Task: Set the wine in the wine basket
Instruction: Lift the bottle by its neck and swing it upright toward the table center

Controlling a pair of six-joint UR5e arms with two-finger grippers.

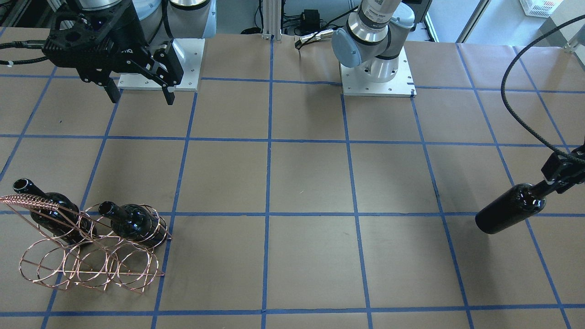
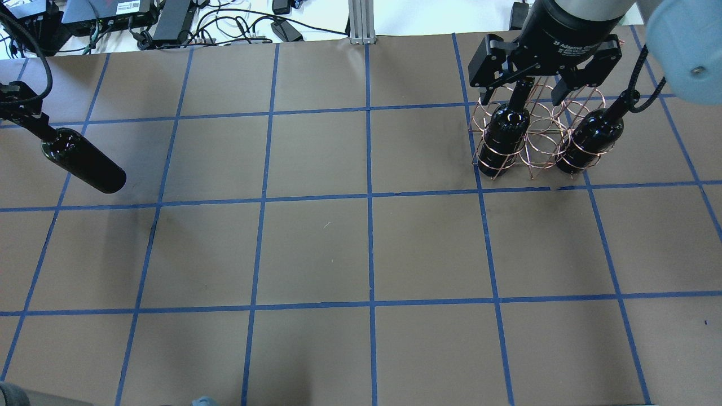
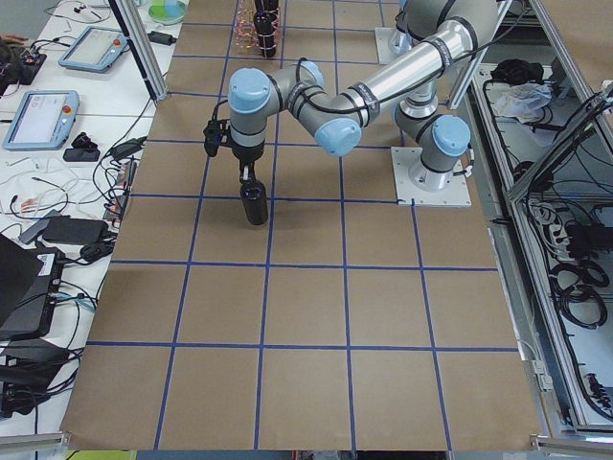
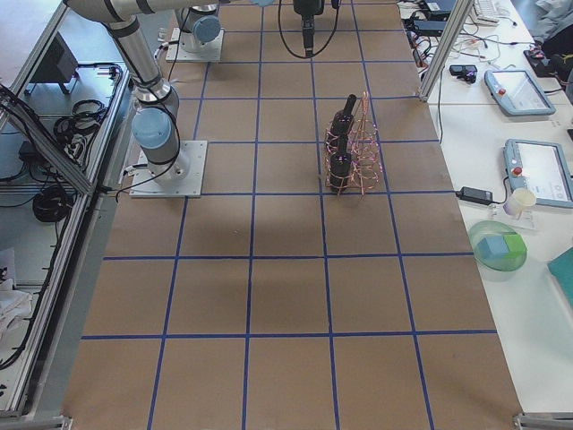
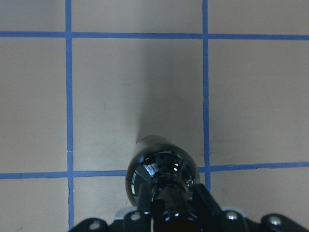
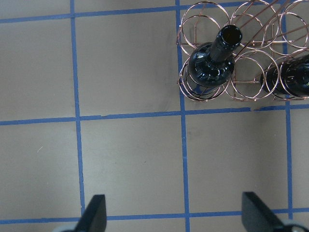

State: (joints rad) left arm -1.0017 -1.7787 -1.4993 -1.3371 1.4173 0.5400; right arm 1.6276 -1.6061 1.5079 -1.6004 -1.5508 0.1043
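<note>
My left gripper is shut on the neck of a glossy black wine bottle and holds it off the table at the far left. It also shows in the front view and the left wrist view. The copper wire wine basket stands at the back right with two black bottles in its outer rings; its middle ring is empty. My right gripper is open and empty, high over bare table beside the basket.
The brown table paper carries a grid of blue tape lines. The arm bases stand at the robot's edge. Cables and boxes lie beyond the far edge. Tablets and a green bowl sit on a side bench.
</note>
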